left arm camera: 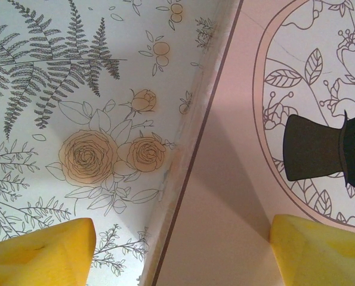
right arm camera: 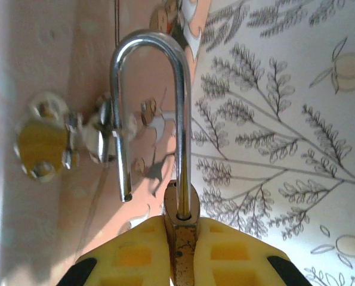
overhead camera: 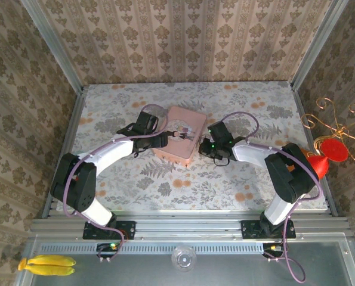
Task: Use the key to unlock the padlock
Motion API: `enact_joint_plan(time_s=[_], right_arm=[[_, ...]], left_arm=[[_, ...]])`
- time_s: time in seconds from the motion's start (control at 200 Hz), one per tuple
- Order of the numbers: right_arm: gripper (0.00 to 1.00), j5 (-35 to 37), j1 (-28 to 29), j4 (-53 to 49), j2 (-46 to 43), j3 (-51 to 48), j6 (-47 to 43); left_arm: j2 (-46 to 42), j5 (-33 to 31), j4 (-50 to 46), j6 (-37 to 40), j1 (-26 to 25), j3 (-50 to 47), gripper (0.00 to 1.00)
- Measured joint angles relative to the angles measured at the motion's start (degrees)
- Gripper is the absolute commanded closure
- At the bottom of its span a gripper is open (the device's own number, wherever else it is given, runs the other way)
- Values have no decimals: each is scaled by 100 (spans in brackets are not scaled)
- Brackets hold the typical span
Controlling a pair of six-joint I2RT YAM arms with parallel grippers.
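Brass-gold, tiny padlock [right arm camera: 183,205] w/ thin silvery shackle [right arm camera: 148,37]: clamped by its body betw. the yellow pads [right arm camera: 228,250] of the right gripper [right arm camera: 182,256], jaws closed tight on both flat sides, shackle pointing away from the wrist. Shackle open: long leg seated in the body, short leg's free end out in the air, right at a small silvery clasp [right arm camera: 105,128] on the side wall of the pink rectangular picture tin [right arm camera: 52,53]. Cannot tell whether threaded through the clasp or just touching it. Beside the clasp, a round brassy knob [right arm camera: 40,143] on the same wall. From above: right gripper [overhead camera: 203,149] at the right side of the tin [overhead camera: 178,153], left gripper [overhead camera: 165,139] at its left edge. On left wrist cam: left gripper [left arm camera: 180,256] spread wide, nothing held, one yellow fingertip [left arm camera: 40,250] over the white tablecloth printed w/ ferns and roses [left arm camera: 76,89], the other over the pink lid [left arm camera: 225,196], the tin's rim running betw. them. On the lid, a drawn figure in a black top hat [left arm camera: 314,146] inside a round floral border. Elsewhere on top cam: yellow banana [overhead camera: 46,265] on the near ledge at left, red-orange cone-shaped thing w/ gold wire curls [overhead camera: 326,155] past the table's right edge.
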Motion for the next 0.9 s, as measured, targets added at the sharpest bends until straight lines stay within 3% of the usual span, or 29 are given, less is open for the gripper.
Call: enact_joint_plan(time_s=[0.7,0.9], right_arm=[[92,391,-321,-667,109,549,28],[92,380,-273,-981,-492,201,-413]], left_arm=[[31,2,66,-2,-15,0,21],[-101,127,-74,22,-22,-7,18]])
